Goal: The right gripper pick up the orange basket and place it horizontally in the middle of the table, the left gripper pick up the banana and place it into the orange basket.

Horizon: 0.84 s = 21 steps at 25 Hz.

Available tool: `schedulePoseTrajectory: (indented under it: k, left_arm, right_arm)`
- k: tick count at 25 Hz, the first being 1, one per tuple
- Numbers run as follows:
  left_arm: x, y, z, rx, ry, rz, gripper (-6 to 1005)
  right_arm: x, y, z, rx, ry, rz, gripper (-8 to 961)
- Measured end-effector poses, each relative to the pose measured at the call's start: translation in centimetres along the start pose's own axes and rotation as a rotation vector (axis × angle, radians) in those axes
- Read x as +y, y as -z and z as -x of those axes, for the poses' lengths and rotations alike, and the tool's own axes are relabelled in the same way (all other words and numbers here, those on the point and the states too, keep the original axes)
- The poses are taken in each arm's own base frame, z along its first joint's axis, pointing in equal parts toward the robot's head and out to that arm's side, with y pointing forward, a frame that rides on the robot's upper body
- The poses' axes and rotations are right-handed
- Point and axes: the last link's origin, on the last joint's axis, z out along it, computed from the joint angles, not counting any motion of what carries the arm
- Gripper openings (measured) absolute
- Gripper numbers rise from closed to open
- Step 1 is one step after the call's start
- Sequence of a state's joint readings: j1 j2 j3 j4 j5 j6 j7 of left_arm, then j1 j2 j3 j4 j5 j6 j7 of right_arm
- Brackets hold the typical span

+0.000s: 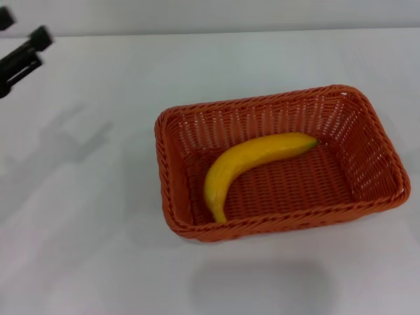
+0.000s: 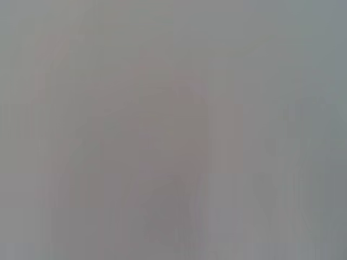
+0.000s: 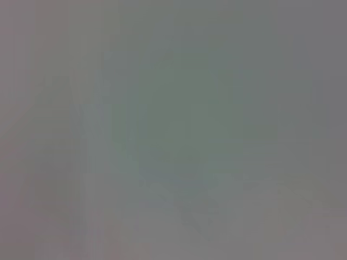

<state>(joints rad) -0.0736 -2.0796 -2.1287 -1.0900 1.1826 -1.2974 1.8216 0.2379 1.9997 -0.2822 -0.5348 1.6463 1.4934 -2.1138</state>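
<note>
The orange basket (image 1: 282,161) lies lengthwise across the white table (image 1: 85,216), a little right of centre in the head view. Inside it rests the yellow banana (image 1: 249,164), curved, with one end near the basket's front left corner and the other pointing to the back right. My left gripper (image 1: 23,27) hangs at the far left back edge of the view, well away from the basket, open and with nothing between its black fingers (image 1: 41,37). The right gripper is out of view. Both wrist views are plain grey and show no object.
The table's back edge runs along the top of the head view against a pale wall (image 1: 210,13). The left gripper's shadow falls on the tabletop left of the basket.
</note>
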Motion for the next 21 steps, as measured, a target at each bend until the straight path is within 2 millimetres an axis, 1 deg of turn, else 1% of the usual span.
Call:
schedulePoseTrajectory:
  k: [3, 6, 9, 14, 21]
  left_arm:
    - [-0.3, 2.3, 1.7, 0.069, -0.006, -0.083, 781]
    - [-0.4, 3.8, 3.0, 0.124, -0.003, -0.156, 780]
    - [-0.6, 4.9, 4.0, 0.172, 0.004, -0.227, 779]
    - [-0.5, 5.7, 4.9, 0.208, 0.009, -0.275, 778]
    - [-0.5, 5.8, 4.9, 0.215, 0.017, -0.283, 777]
  right_arm:
    - [0.4, 0.2, -0.9, -0.021, -0.001, -0.027, 874]
    - [0.8, 0.4, -1.7, -0.019, 0.002, -0.041, 874]
    - [1.0, 0.6, -2.4, -0.030, -0.009, -0.068, 874]
    - [1.3, 1.0, -3.1, -0.037, -0.014, -0.100, 874]
    - [1.4, 1.1, -3.4, -0.037, -0.007, -0.107, 874]
